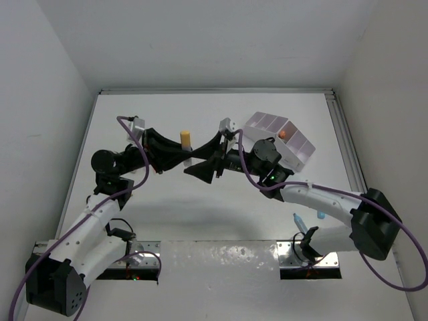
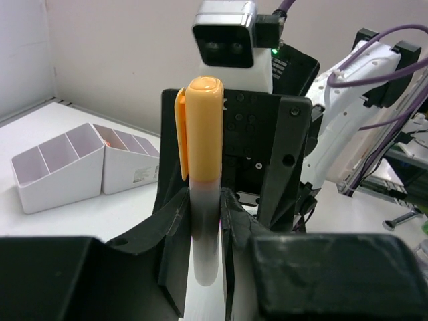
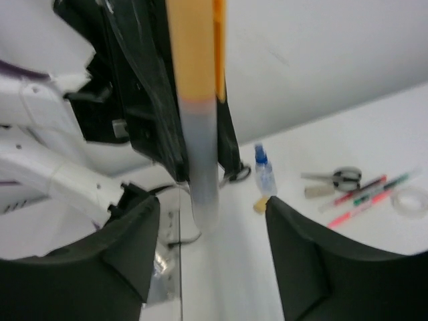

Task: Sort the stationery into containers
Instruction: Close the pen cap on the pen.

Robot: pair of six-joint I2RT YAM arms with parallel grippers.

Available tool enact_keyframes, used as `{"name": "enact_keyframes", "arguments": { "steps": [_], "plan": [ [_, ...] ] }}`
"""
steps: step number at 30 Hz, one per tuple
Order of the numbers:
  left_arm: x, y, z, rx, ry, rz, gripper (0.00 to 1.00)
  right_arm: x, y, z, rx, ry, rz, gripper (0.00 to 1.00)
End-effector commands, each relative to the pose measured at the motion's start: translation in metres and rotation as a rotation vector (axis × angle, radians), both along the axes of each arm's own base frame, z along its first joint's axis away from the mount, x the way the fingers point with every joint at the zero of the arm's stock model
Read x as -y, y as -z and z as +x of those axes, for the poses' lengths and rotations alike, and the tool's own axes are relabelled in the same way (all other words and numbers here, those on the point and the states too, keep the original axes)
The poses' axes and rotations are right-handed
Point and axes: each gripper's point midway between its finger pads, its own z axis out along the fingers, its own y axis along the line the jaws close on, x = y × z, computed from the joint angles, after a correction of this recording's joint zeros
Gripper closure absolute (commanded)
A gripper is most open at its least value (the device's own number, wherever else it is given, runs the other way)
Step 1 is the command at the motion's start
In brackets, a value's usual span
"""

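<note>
Left end effector [image 2: 204, 224] is gripping orange-capped marker [image 2: 203, 134] by its barrel. Right end effector [image 3: 212, 234] is standing open around it. Risk: marker slipping from one-sided grip onto bench [image 1: 200, 221].

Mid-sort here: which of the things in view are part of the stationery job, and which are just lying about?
Part of the job:
- orange-capped pen, upright in the left gripper
- white organiser
- blue-capped bottle
- scissors
- thin pens
- tape ring

Just lying about:
- purple cables
- metal mounting plate
</note>
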Motion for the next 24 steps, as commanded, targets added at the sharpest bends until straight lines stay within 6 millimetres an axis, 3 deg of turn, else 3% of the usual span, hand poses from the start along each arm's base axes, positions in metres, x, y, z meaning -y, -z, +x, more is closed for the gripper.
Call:
{"name": "enact_keyframes", "arguments": {
  "steps": [1, 3, 5, 9, 11, 13, 14, 15, 18, 24],
  "plan": [
    [0.001, -0.012, -0.011, 0.112, 0.028, 0.025, 1.00, 0.013, -0.006, -0.007, 0.032, -0.019, -0.084, 0.35],
    [0.002, -0.009, -0.014, 0.160, 0.047, 0.061, 1.00, 0.027, 0.004, -0.003, 0.050, 0.000, -0.165, 0.24],
    [0.003, -0.006, -0.016, 0.195, 0.058, 0.081, 1.00, 0.048, 0.001, 0.001, 0.072, 0.042, -0.248, 0.24],
    [0.004, 0.000, -0.017, 0.207, 0.075, 0.099, 1.00, 0.063, -0.037, 0.001, 0.163, 0.073, -0.281, 0.40],
    [0.004, 0.000, -0.017, 0.236, 0.077, 0.107, 1.00, 0.058, -0.050, 0.004, 0.187, 0.073, -0.278, 0.38],
    [0.004, 0.001, -0.016, 0.233, 0.078, 0.114, 1.00, 0.051, -0.061, 0.007, 0.210, 0.071, -0.247, 0.26],
    [0.004, 0.001, -0.017, 0.229, 0.081, 0.117, 1.00, 0.044, -0.056, 0.013, 0.199, 0.066, -0.254, 0.24],
    [0.004, 0.000, -0.017, 0.231, 0.082, 0.118, 1.00, 0.039, -0.065, 0.014, 0.217, 0.059, -0.233, 0.23],
    [0.004, 0.000, -0.019, 0.228, 0.086, 0.121, 1.00, 0.024, -0.066, 0.019, 0.216, 0.033, -0.229, 0.23],
    [0.004, -0.001, -0.019, 0.225, 0.082, 0.116, 1.00, 0.008, -0.067, 0.013, 0.207, -0.035, -0.204, 0.34]
  ]
}}
